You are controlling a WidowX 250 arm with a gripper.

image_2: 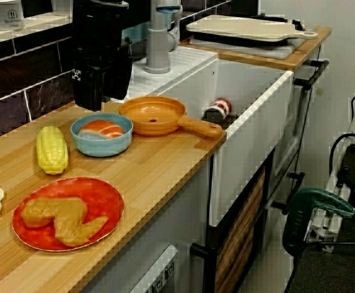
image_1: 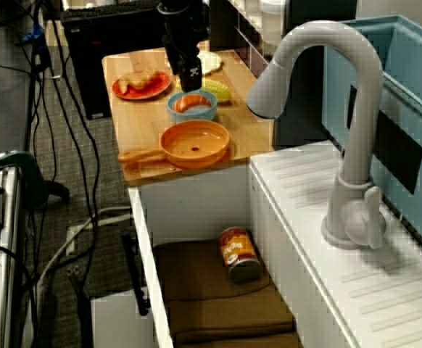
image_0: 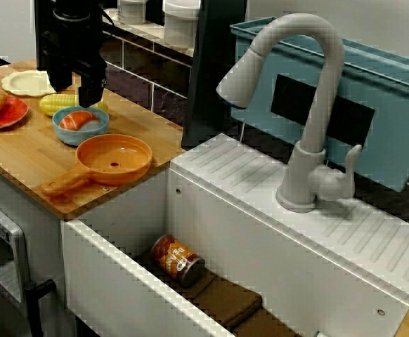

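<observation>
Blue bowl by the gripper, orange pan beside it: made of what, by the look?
Blue bowl: probably moulded plastic, smooth semi-gloss; even colour, thick rounded rim. Orange pan: likely plastic too, glossy; body and handle one uniform orange, bright reflections, no metal showing.

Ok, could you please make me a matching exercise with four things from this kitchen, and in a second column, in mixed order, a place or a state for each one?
Things:
1. can
2. orange pan
3. corn cob
4. blue bowl

Places or states:
A. holds a piece of salmon
B. lies on its side down in the sink
C. stands on the counter, right beside the sink
D. yellow, lies flat on the wood next to the blue bowl

Pairs: 1-B, 2-C, 3-D, 4-A
</observation>
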